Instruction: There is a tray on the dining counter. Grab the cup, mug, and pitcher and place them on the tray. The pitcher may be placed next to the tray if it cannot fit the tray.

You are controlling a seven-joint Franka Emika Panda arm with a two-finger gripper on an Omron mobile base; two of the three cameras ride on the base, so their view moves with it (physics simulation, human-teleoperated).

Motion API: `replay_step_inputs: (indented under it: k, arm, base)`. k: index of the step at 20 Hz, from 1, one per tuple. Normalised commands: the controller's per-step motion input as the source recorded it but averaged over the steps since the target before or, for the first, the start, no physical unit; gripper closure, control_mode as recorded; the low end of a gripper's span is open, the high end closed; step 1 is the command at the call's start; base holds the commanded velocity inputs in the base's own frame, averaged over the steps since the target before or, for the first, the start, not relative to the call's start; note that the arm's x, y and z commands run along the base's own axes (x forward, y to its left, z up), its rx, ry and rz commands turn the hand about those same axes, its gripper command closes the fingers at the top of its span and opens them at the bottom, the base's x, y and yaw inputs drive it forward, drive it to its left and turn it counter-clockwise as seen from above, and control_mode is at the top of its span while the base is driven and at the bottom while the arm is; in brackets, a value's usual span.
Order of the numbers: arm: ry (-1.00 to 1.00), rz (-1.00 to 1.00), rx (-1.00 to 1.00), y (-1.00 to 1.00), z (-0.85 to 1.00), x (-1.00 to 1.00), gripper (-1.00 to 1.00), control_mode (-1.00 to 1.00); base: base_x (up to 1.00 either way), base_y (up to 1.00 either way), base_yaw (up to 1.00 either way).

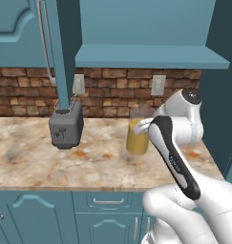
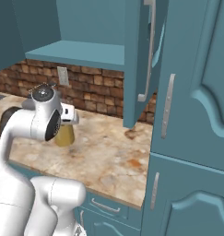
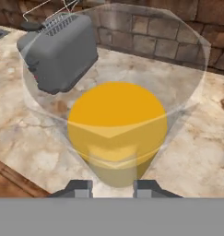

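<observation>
The pitcher (image 1: 136,138) is a clear glass cylinder half full of orange-yellow liquid. It stands upright at the kitchen counter's (image 1: 31,162) back, near the brick wall, and I cannot tell whether its base touches the stone. My gripper (image 1: 140,126) reaches it from the right at its upper part. In the right base view the gripper (image 2: 70,119) sits over the pitcher (image 2: 64,136). The hand view looks into the pitcher (image 3: 117,124), with my gripper (image 3: 114,188) shut narrowly on its near wall. The tray, cup, mug and dining counter are out of view.
A grey toaster (image 1: 66,127) stands left of the pitcher, close behind it in the hand view (image 3: 58,48). An open teal cabinet door (image 1: 60,57) hangs above the toaster. A tall teal cabinet (image 2: 191,115) walls off the counter's right end. Wall outlets (image 1: 158,85) dot the brick.
</observation>
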Motion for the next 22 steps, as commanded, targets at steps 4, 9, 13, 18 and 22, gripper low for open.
replay_step_inputs:
  k: [4,9,13,18,22]
  arm:
    - [0.0,0.07,0.02,-0.07,0.99,-0.57,1.0,-1.0]
    - [0.0,0.02,0.0,-0.02,0.87,-0.59,1.0,-1.0]
    - [0.0,0.0,0.0,-0.06,0.75,-0.56,1.0,-1.0]
    - [0.0,0.0,0.0,0.0,0.42,-0.43,1.0,-1.0]
    - [-0.01,0.0,0.0,0.0,0.05,-0.26,1.0,1.0]
  base:
    - [0.0,0.0,0.0]
    - [0.0,0.0,0.0]
    - [0.0,0.0,0.0]
    - [0.0,0.0,0.0]
    - [-0.33,0.0,0.0]
